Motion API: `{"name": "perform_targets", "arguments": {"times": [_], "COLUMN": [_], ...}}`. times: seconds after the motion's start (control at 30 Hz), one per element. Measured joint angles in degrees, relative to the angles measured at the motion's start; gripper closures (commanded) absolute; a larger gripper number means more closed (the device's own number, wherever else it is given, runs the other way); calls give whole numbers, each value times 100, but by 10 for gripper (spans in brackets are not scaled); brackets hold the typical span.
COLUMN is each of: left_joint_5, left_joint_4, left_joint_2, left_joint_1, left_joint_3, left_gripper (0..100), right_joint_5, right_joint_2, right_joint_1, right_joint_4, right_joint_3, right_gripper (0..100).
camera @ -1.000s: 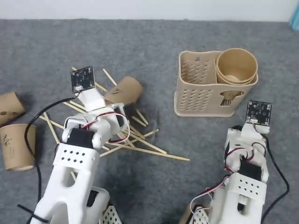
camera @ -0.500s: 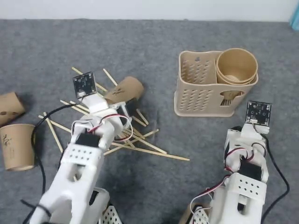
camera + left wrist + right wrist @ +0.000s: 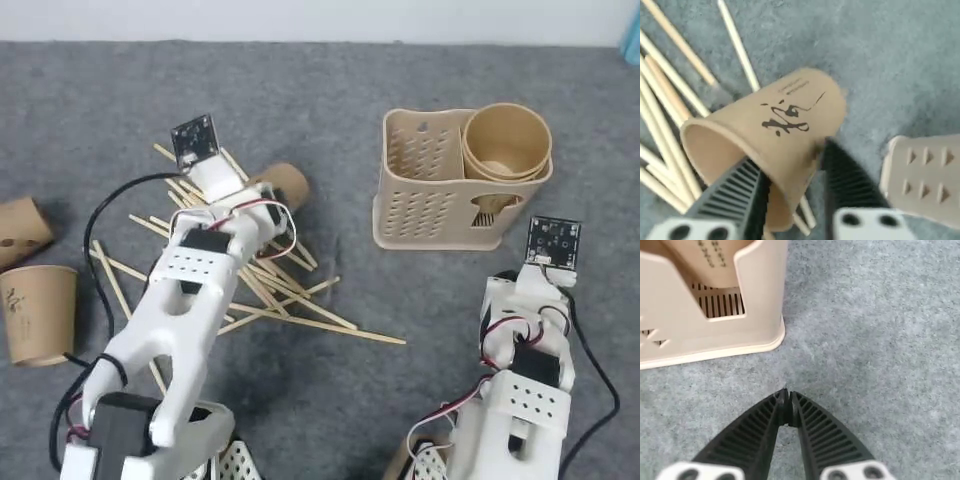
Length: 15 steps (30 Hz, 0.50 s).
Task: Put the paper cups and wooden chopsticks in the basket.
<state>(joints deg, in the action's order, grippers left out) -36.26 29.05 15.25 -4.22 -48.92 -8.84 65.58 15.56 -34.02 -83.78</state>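
A paper cup (image 3: 785,120) lies on its side on the grey carpet, also visible in the high view as the cup (image 3: 286,184) beside the chopstick pile. My left gripper (image 3: 792,160) is open, its two black fingers straddling the cup's lower wall near the mouth. Wooden chopsticks (image 3: 300,318) lie scattered under and around the left arm, several of them (image 3: 670,100) next to the cup. The beige basket (image 3: 430,200) holds stacked cups (image 3: 505,140) in its right compartment. My right gripper (image 3: 787,397) is shut and empty, low over the carpet just in front of the basket (image 3: 715,330).
Two more paper cups lie at the left edge, one (image 3: 20,230) on its side and one (image 3: 40,315) nearer the front. Bare carpet stretches between the chopstick pile and the basket. The basket's left compartment (image 3: 425,150) has nothing in it.
The left arm has stretched forward over the chopsticks to the lying cup, and the cup has shifted slightly right. The right arm has not moved.
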Motion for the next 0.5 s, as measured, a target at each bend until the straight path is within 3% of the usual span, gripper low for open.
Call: {"name": "perform_targets", "arguments": {"times": [0.23, 0.5], "left_joint_5": [958, 3297], "left_joint_4": [765, 2251], "left_joint_2": [738, 2338], "left_joint_1": [0, 0], "left_joint_3": [26, 167], "left_gripper": [989, 989], "right_joint_5": [0, 0], "right_joint_2": [0, 0], "right_joint_1": [0, 0], "right_joint_4": [0, 0], "right_joint_3": [0, 0], "right_gripper": [983, 983]}}
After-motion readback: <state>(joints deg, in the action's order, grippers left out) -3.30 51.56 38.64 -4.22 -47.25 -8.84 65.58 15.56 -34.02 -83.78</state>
